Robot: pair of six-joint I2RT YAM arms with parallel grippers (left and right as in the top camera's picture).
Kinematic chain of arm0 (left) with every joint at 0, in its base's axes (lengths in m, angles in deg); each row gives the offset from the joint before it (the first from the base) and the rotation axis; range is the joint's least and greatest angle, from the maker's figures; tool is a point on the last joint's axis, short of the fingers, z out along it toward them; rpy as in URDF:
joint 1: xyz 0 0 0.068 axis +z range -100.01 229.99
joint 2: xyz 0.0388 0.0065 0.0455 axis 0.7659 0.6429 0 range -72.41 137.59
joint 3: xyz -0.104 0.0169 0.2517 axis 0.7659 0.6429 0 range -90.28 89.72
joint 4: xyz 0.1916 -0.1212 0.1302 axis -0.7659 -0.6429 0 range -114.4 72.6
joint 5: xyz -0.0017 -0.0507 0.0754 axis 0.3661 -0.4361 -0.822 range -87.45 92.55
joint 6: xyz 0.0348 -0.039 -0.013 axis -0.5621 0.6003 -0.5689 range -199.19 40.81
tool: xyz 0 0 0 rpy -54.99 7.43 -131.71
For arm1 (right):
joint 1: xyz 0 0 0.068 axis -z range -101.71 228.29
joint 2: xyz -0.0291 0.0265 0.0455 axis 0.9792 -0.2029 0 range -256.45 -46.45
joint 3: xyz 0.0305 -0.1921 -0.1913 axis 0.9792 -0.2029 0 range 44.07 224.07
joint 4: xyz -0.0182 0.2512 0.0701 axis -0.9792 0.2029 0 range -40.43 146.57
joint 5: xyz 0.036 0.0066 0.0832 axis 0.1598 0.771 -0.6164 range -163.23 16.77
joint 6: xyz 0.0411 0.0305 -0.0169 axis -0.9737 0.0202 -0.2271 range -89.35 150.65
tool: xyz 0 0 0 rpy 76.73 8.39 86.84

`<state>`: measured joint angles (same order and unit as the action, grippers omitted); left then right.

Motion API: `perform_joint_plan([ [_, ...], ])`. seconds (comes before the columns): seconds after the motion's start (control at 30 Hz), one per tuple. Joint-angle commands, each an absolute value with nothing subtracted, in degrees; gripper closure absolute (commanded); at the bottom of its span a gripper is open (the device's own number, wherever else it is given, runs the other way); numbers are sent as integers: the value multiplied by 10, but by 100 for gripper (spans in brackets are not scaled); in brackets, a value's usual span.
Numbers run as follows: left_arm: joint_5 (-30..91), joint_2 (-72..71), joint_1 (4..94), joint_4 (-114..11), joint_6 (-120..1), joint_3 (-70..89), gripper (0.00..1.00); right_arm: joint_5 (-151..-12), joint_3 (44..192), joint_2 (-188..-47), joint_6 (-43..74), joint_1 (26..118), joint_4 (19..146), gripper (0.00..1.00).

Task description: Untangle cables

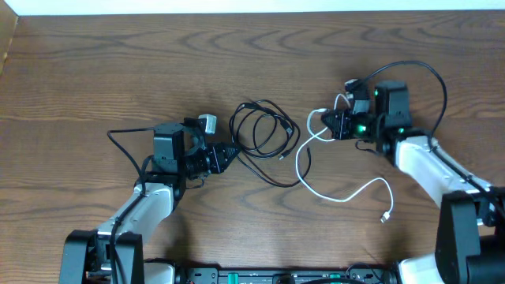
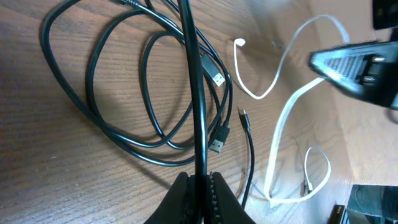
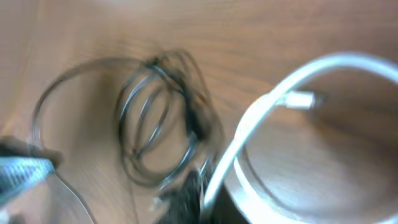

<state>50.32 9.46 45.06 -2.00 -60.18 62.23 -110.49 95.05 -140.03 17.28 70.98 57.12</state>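
The black cable point(image 1: 264, 130) lies in loops at the table's middle, a strand trailing to the lower right. The white cable point(image 1: 347, 193) lies to its right, apart from the black loops, its plug point(image 1: 386, 216) at the front. My left gripper point(image 1: 230, 152) is shut on a black strand point(image 2: 196, 106) at the loops' left edge. My right gripper point(image 1: 330, 122) is shut on the white cable point(image 3: 261, 124) near its far end. The right wrist view is blurred. The black loops point(image 3: 155, 118) show beyond the white cable.
Thicker black arm wires run behind each arm point(image 1: 430, 79) point(image 1: 126, 138). The table's far edge point(image 1: 252, 9) meets a white wall. In the left wrist view the right gripper point(image 2: 360, 62) shows at the upper right.
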Motion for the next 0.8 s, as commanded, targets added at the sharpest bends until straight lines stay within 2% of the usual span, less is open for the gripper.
perform_joint_plan([
  [0.0,512,88,451,-19,-612,615,92,-1170,1060,-1374,276,711,708,99],
  [0.17,512,88,451,-19,-612,615,92,-1062,1260,-1374,295,713,944,99],
  [0.5,512,88,451,-19,-612,615,92,-968,1498,-1374,318,732,1139,99],
  [0.77,512,88,451,-16,-612,615,92,-869,1592,-1375,318,779,1225,99],
])
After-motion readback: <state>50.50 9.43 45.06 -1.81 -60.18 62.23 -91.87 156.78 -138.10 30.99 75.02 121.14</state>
